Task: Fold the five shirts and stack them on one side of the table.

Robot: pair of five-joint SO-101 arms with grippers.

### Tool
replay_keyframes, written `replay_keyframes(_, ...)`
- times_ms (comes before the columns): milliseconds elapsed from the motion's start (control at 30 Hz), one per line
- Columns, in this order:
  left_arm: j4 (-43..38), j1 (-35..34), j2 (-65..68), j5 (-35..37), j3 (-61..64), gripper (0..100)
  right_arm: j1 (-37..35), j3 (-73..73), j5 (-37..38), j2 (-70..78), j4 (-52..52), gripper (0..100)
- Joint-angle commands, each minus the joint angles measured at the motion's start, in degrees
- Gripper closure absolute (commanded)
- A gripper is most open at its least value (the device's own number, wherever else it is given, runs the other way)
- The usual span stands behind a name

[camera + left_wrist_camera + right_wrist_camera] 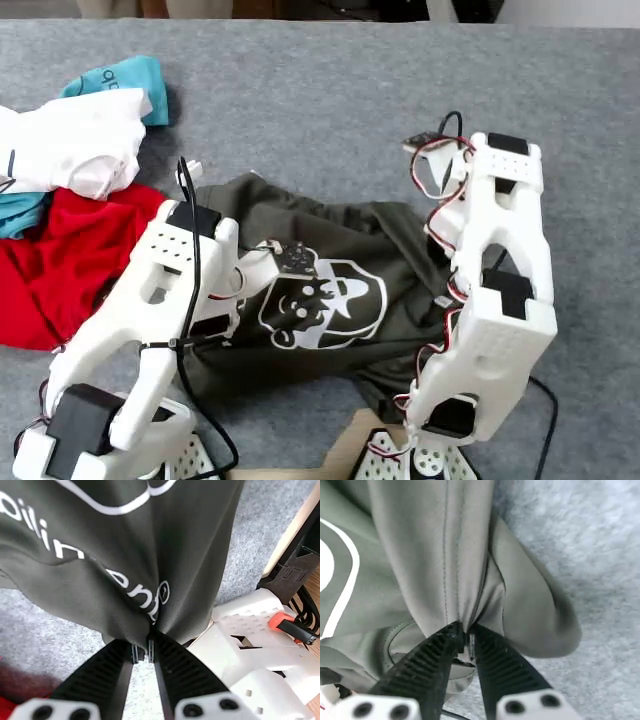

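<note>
A dark olive shirt (330, 290) with a white cartoon print lies crumpled in the middle of the grey table, between my two arms. My left gripper (144, 647) is shut on a pinched fold of the olive shirt (150, 555) near its printed lettering. My right gripper (466, 639) is shut on a bunched seam of the olive shirt (445, 555), which hangs in folds above the table. A red shirt (60, 265), a white shirt (75, 140) and a teal shirt (120, 80) lie heaped at the table's left.
The grey table (330, 110) stretches bare behind the olive shirt. A wooden board (350, 455) and the arm bases sit at the front edge. My left arm's white base (250, 640) stands close beside my left gripper.
</note>
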Motion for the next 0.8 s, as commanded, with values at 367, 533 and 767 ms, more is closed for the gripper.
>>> replay_keyframes(367, 0.70, -0.35, -1.27, -0.09, -1.85, 98, 0.31, -23.08, -1.49, -3.74, 3.25, 96.5)
replay_keyframes(533, 0.70, -0.18, -1.45, -0.09, -1.85, 98, -1.80, -32.22, -1.23, 1.89, 1.14, 96.5)
replay_keyframes(767, 0.88, -0.53, -1.45, 0.00, -1.76, 98, -4.35, -51.30, -1.14, 16.40, -2.29, 96.2)
